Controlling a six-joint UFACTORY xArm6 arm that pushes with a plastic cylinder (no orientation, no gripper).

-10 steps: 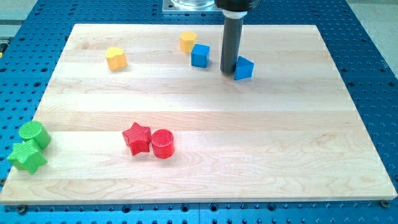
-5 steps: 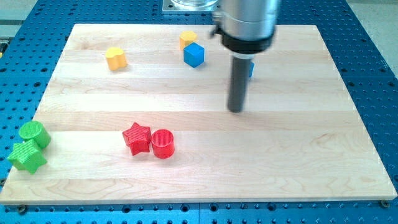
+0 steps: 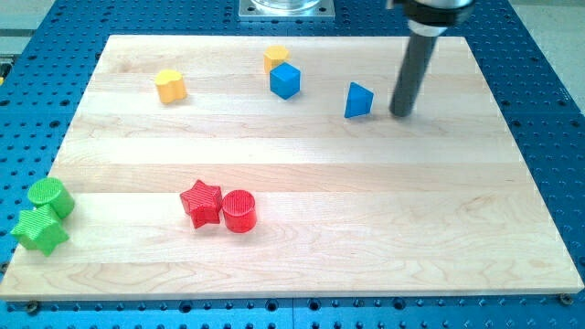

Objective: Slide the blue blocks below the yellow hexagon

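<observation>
Sitting on table (image 3: pixel 384 210), tool tip (image 3: pixel 399 114) bare, clamped on nothing. Blue wedge block (image 3: pixel 358 100) just left of it, apart. Blue cube (image 3: pixel 285 80) farther left, touching yellow hexagon (image 3: pixel 274 58). Leftward push judged next.

This looks like a robotics lab or test cell rather than a home or shop. A pale wooden board (image 3: pixel 302 247) lies on a blue perforated bench (image 3: pixel 548 110) with a regular grid of mounting holes, of the kind used for fixing rigs, and a grey metal base plate (image 3: pixel 287 8) sits at the view's top edge. Small ridged plastic blocks in plain colours, such as a red star (image 3: pixel 201 202) and a green cylinder (image 3: pixel 50 196), lie scattered on the board like test pieces.
</observation>
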